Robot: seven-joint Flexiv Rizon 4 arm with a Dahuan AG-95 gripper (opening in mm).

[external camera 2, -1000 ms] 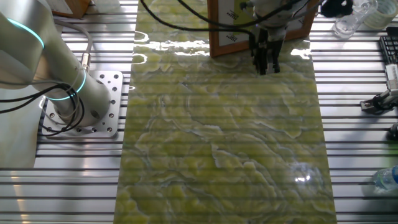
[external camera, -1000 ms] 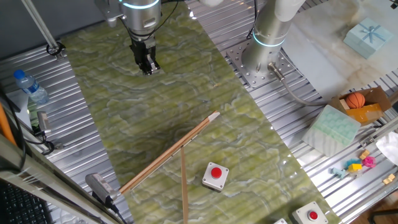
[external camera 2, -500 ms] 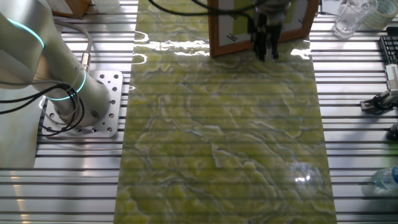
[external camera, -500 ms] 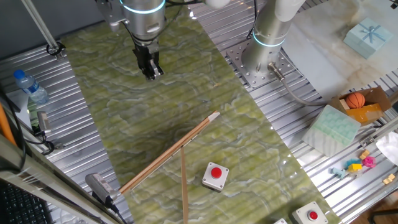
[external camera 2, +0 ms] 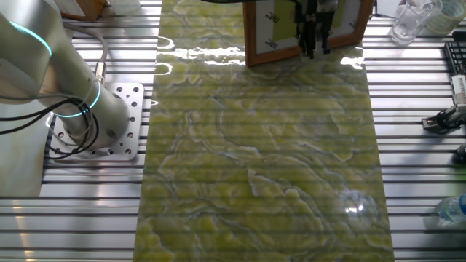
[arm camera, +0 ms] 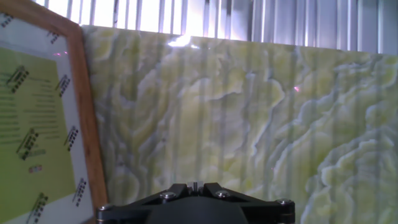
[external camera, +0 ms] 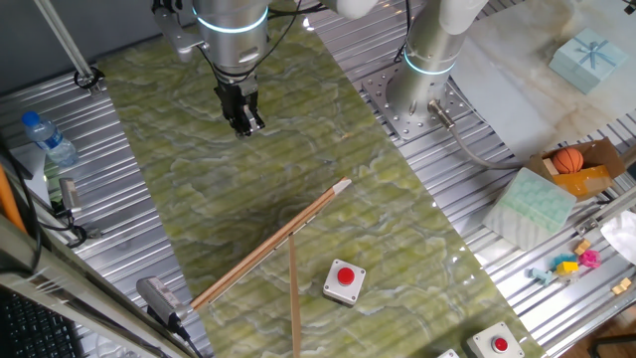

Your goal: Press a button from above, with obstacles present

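Note:
The button (external camera: 345,275) is round and red, set in a small grey square box (external camera: 344,283) on the green marbled mat near the front. A wood-framed board stands to its left, seen from above as a long diagonal strip (external camera: 268,246), with a second (external camera: 295,298) strip running from it toward the front edge. My gripper (external camera: 246,126) hangs over the far part of the mat, well away from the board and the button. It also shows in the other fixed view (external camera 2: 313,51) in front of the wood-framed board (external camera 2: 251,36). In the hand view the fingertips (arm camera: 194,185) touch, holding nothing. The button is out of the hand view, but the board shows at its left.
A second grey red-button box (external camera: 497,344) sits at the front right. Another arm's base (external camera: 427,80) stands right of the mat. A water bottle (external camera: 45,139) stands at the left, and a black tool (external camera: 159,298) lies at the mat's front left. The framed board's edge (arm camera: 87,124) is left of the fingers.
My gripper has moved across the far part of the mat, a little nearer the framed board in both fixed views. The fingers stay together.

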